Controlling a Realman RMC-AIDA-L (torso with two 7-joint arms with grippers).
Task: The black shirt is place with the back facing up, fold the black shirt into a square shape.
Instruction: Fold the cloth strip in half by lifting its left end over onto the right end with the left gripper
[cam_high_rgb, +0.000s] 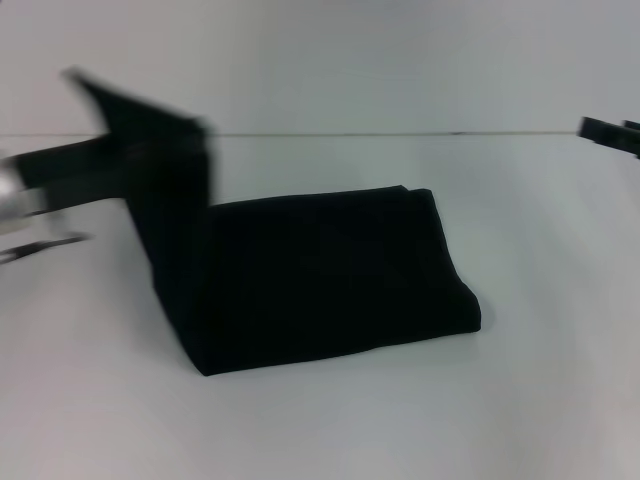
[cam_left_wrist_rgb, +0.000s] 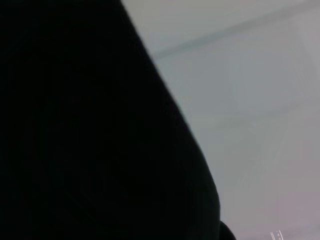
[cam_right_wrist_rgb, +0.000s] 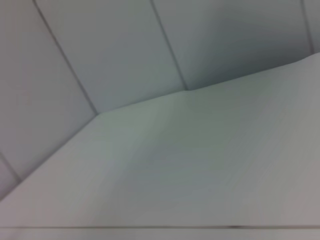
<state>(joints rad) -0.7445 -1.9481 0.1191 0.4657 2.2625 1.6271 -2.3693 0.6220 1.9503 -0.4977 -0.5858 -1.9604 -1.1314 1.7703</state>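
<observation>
Lifting one black shirt (cam_high_rgb: 330, 280) edge: left gripper (cam_high_rgb: 150, 150), jaws clamped; right gripper (cam_high_rgb: 610, 135) jaws unclear.

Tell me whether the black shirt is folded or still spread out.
Partly folded: the black shirt lies as a compact block on the table, with its left end lifted by the left pincer, not yet laid over.

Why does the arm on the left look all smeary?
Head view: the left gripper and the lifted end of the black shirt are blurred, probably from movement; the folded part on the table looks steadier. Left wrist view: black cloth fills most of it. Right wrist view: only soft, pale table and wall.
</observation>
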